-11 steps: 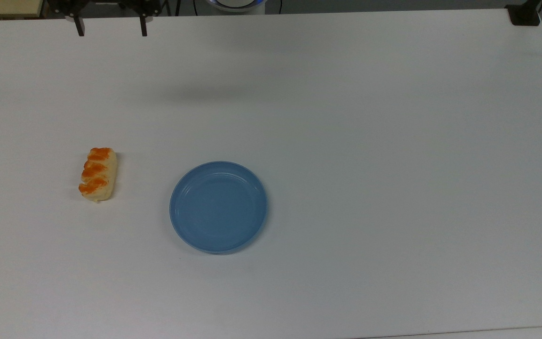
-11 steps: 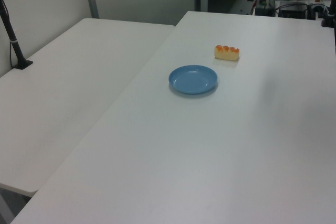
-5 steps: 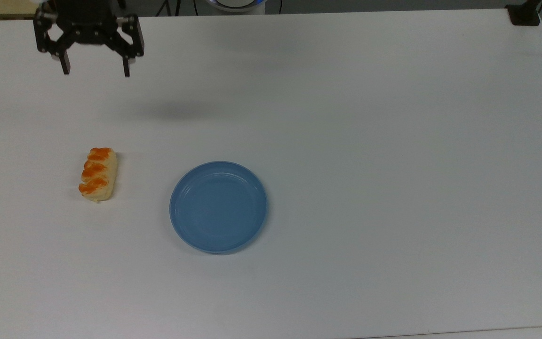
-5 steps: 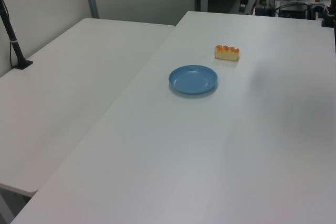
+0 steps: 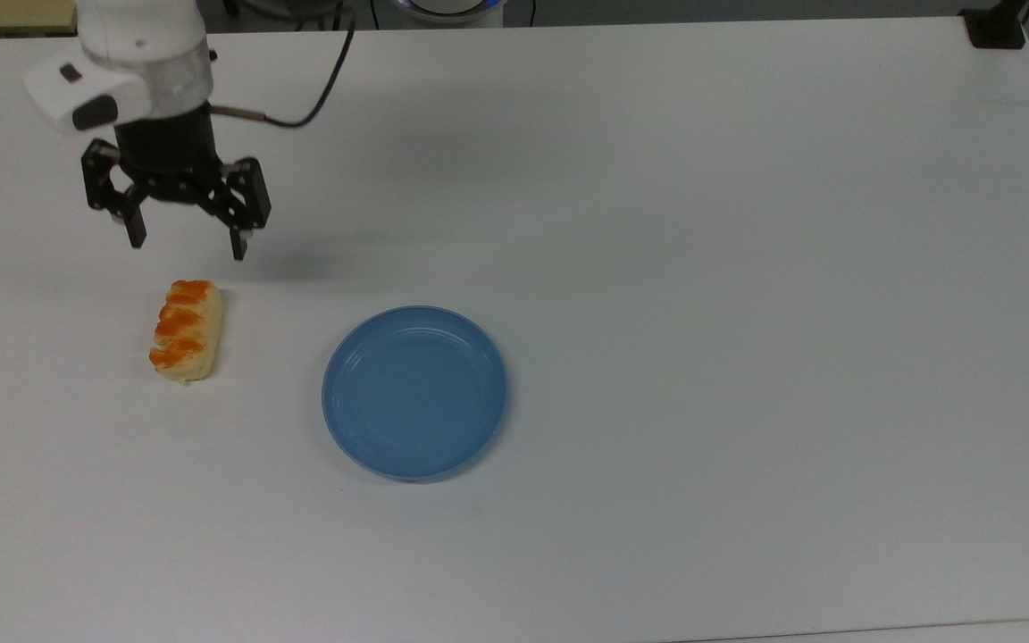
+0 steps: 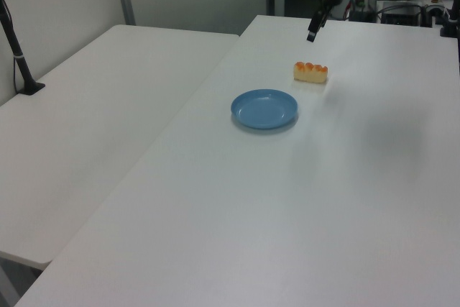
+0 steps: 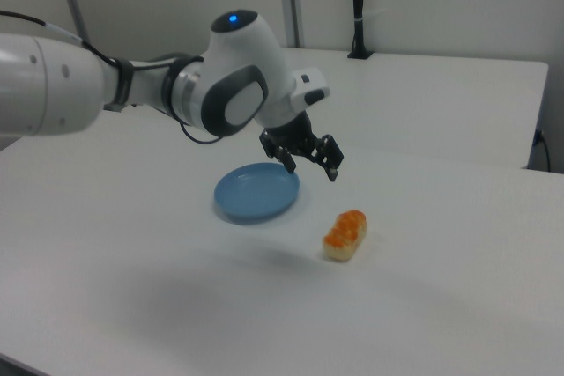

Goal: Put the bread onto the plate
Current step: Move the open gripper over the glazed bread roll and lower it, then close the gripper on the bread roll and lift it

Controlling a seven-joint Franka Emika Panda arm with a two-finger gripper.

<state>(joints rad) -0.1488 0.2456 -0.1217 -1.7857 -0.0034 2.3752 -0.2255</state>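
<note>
The bread point(image 5: 186, 330), a pale bun with orange-brown bumps, lies on the white table at the top view's left; it also shows as bread point(image 6: 310, 72) and bread point(image 7: 345, 235). The blue plate point(image 5: 414, 392) rests bare to its right in the top view, seen too as the plate point(image 6: 264, 108) and the plate point(image 7: 257, 192). My gripper point(image 5: 186, 243) hangs open in the air, just beyond the bread's far end in the top view. In the right view the gripper point(image 7: 312, 166) hovers above and left of the bread, holding nothing.
A black post base point(image 5: 995, 27) sits at the top view's upper right corner. A second white table point(image 6: 93, 120) adjoins on the left view's left, with a black stand point(image 6: 18, 55) on it. Cables and equipment point(image 6: 402, 8) crowd the far end.
My gripper has travelled from the table's far edge toward the bread and come lower, staying open. Bread and plate have not moved.
</note>
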